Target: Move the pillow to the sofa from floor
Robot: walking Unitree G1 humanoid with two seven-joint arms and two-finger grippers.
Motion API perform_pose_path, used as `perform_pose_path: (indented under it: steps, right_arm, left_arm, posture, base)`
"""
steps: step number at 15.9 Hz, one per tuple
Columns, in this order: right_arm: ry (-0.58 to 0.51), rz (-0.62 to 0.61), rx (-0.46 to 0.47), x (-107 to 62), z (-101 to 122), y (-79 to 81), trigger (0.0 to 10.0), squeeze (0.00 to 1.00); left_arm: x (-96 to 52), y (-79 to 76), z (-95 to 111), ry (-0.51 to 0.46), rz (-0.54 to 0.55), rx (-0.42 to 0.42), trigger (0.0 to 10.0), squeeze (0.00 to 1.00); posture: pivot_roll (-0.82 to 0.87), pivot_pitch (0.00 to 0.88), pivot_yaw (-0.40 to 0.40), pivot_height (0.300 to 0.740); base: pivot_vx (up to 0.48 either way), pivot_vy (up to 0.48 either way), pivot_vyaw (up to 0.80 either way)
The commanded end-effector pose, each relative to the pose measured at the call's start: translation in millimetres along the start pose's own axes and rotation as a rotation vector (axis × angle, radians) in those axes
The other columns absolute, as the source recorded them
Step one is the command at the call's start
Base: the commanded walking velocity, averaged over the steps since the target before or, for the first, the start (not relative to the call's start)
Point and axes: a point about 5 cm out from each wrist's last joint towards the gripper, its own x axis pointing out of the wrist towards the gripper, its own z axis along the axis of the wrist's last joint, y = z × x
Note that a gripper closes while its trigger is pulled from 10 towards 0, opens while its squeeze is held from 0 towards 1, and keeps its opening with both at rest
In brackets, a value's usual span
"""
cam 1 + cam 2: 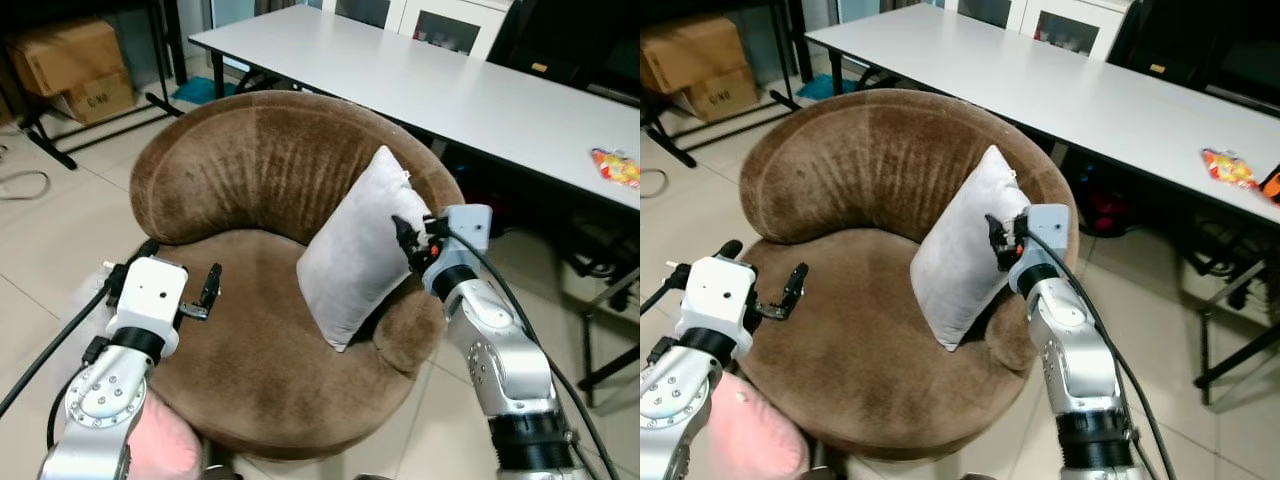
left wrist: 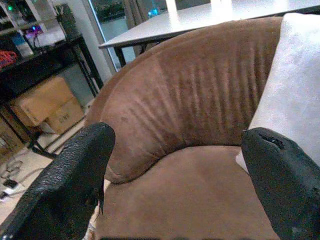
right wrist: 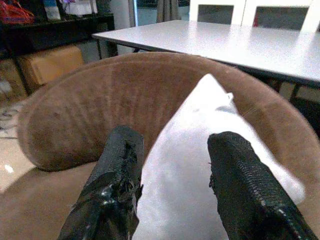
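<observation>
A light grey pillow (image 1: 355, 255) stands on edge on the round brown sofa (image 1: 260, 170), leaning against its right armrest and back. My right gripper (image 1: 405, 240) is at the pillow's upper right edge. In the right wrist view its black fingers (image 3: 120, 175) are spread open, with the pillow (image 3: 185, 150) just ahead of them. My left gripper (image 1: 208, 290) hovers open over the front left of the seat with nothing in it, and its fingers (image 2: 75, 170) are wide apart.
A pink fluffy thing (image 1: 160, 445) lies low beside the sofa under my left arm. A long white table (image 1: 450, 80) stands behind the sofa with a snack packet (image 1: 615, 165) on it. Cardboard boxes (image 1: 75, 65) sit under a black rack at the back left.
</observation>
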Motion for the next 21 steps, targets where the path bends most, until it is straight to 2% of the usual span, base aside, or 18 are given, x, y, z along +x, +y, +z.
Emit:
perform_pose_path:
  steps: [1, 3, 4, 7, 9, 12, 13, 15, 17, 19, 21]
  right_arm:
    - [0.008, -0.012, 0.015, -3.5, -1, -3.1, 10.0, 0.00]
    - [0.055, -0.060, 0.039, -9.6, -7, -2.6, 10.0, 0.00]
    - [0.071, -0.112, 0.009, -10.5, -9, -7.1, 10.0, 0.00]
    - [0.080, -0.069, -0.049, -12.3, -8, -1.9, 10.0, 0.00]
    - [0.085, -0.041, -0.046, -12.3, -7, 0.1, 10.0, 0.00]
    - [0.102, -0.037, -0.092, -12.6, -4, -6.3, 10.0, 0.00]
    - [0.119, 0.036, -0.124, -14.9, -3, -4.0, 10.0, 0.00]
    - [0.142, 0.054, -0.109, -17.1, -8, -0.5, 10.0, 0.00]
    - [0.129, 0.055, -0.109, -15.8, -5, 2.6, 10.0, 0.00]
    - [0.141, 0.042, -0.110, -16.1, -7, -1.5, 10.0, 0.00]
    - [0.145, 0.029, -0.094, -13.4, -8, -1.0, 10.0, 0.00]
  left_arm:
    - [1.7, -2.3, 1, -0.010, -0.020, 0.005, 10.0, 0.00]
    - [2.7, -0.8, 2, -0.016, -0.032, 0.009, 10.0, 0.00]
    - [3.5, 0.3, 2, -0.017, -0.036, 0.008, 10.0, 0.00]
    - [6.4, 0.5, 3, -0.020, -0.033, 0.001, 10.0, 0.00]
    - [7.7, -1.3, 2, -0.021, -0.030, -0.009, 10.0, 0.00]
    - [8.9, -5.7, 1, -0.019, -0.014, -0.033, 10.0, 0.00]
    - [8.3, -5.4, 1, -0.011, 0.015, -0.053, 10.0, 0.00]
    - [9.5, -3.1, -3, 0.007, 0.064, -0.061, 10.0, 0.00]
    - [13.9, 0.8, -2, -0.011, 0.068, -0.078, 10.0, 0.00]
    - [13.6, 1.9, -1, -0.025, 0.071, -0.116, 10.0, 0.00]
    - [13.7, 4.0, -2, -0.024, 0.083, -0.111, 10.0, 0.00]
  posture:
    - [-0.04, 0.000, -0.061, 0.740]
    - [-0.05, 0.000, -0.043, 0.740]
    - [-0.05, 0.000, -0.034, 0.740]
    - [-0.06, 0.000, -0.036, 0.740]
    - [-0.07, 0.000, -0.044, 0.740]
    - [-0.09, 0.000, -0.051, 0.740]
    - [-0.09, 0.000, -0.062, 0.740]
    - [-0.09, 0.000, -0.061, 0.740]
    - [-0.10, 0.000, -0.056, 0.740]
    - [-0.10, 0.000, -0.057, 0.740]
    - [-0.10, 0.000, -0.062, 0.740]
  base:
    - [0.000, 0.000, 0.00]
    - [0.000, 0.000, 0.00]
    - [-0.304, 0.000, 0.00]
    - [-0.306, 0.000, 0.00]
    - [-0.307, 0.000, 0.00]
    - [-0.190, 0.000, 0.00]
    - [0.000, 0.000, 0.00]
    - [0.000, 0.000, 0.80]
    - [0.000, 0.000, 0.80]
    - [0.294, 0.000, 0.80]
    - [0.351, 0.000, 0.30]
